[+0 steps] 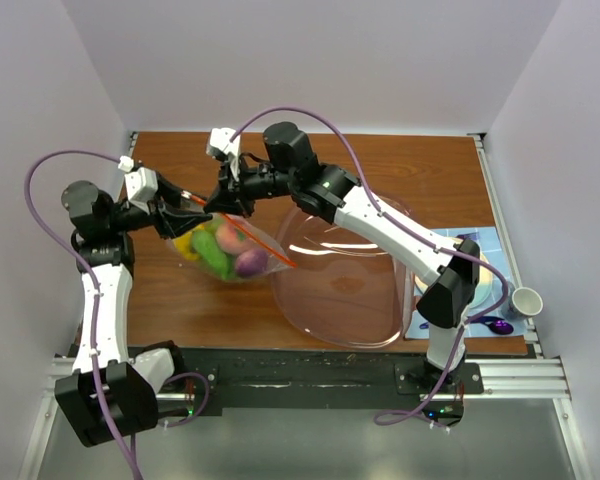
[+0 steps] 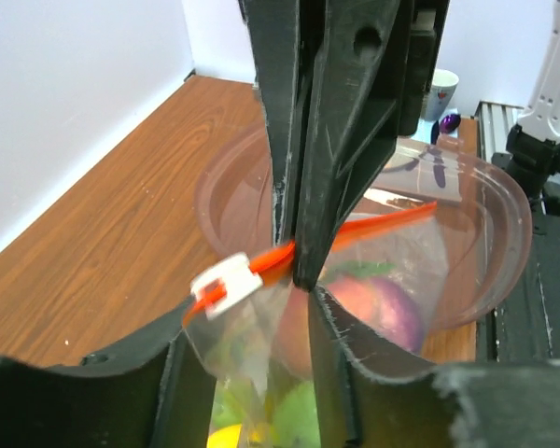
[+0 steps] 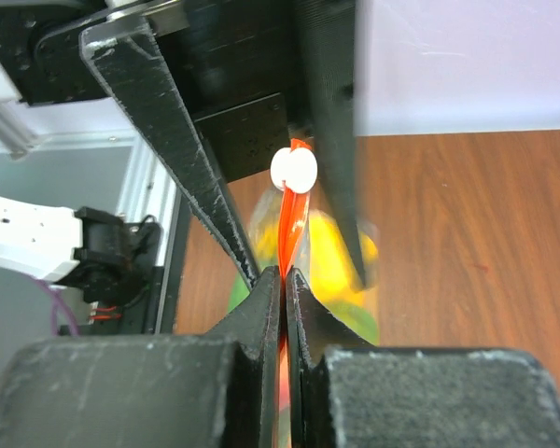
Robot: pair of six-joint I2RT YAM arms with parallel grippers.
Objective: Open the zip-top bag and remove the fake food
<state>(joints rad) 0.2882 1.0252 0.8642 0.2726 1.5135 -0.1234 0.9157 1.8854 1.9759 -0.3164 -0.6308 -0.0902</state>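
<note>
The right gripper (image 3: 282, 280), jaws clamped on the red strip (image 2: 392, 219) of the zip-top bag (image 1: 265, 262), steadies it while the left gripper (image 2: 252, 313), jaws open, straddles the white slider (image 2: 226, 283), likely to draw it.

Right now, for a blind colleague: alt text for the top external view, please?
The right hand pinches the red-orange zip strip of a clear zip-top bag of colourful fake food above a wooden table; the left hand sits open at its slider end. A large clear bowl sits alongside.

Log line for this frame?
phase: opening zip-top bag | right pincer: shut on zip strip | left pincer: open around slider | fake food: inside bag
</note>
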